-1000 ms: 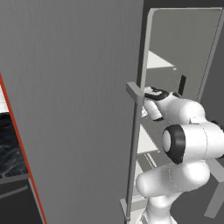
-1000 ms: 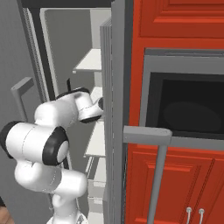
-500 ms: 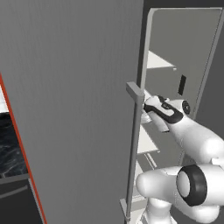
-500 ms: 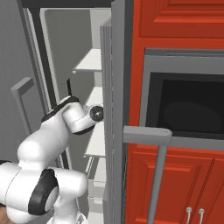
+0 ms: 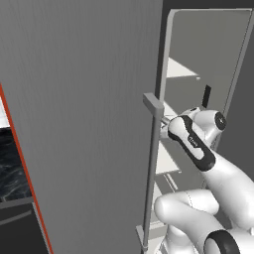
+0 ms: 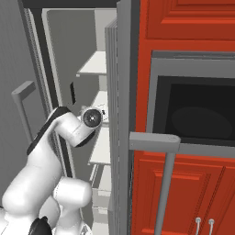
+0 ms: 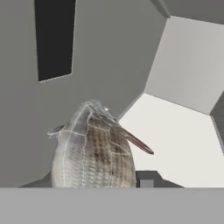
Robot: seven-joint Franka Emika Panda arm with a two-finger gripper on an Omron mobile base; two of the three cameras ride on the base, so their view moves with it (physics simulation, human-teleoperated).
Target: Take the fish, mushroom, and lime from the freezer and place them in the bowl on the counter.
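Reaching less deep than a second ago, the arm's elbow has dropped while its wrist stretches past the open door into the freezer [image 5: 89,99]. Seen from the hand, the gripper [image 7: 98,186] has its fingers closed around a scaly grey-brown fish [image 7: 94,153], which sits just above a pale shelf [image 7: 175,144] inside the compartment. By these pictures the job looks barely begun: the fish is in hand but not yet out, and the mushroom, the lime and the bowl on the counter remain ahead.
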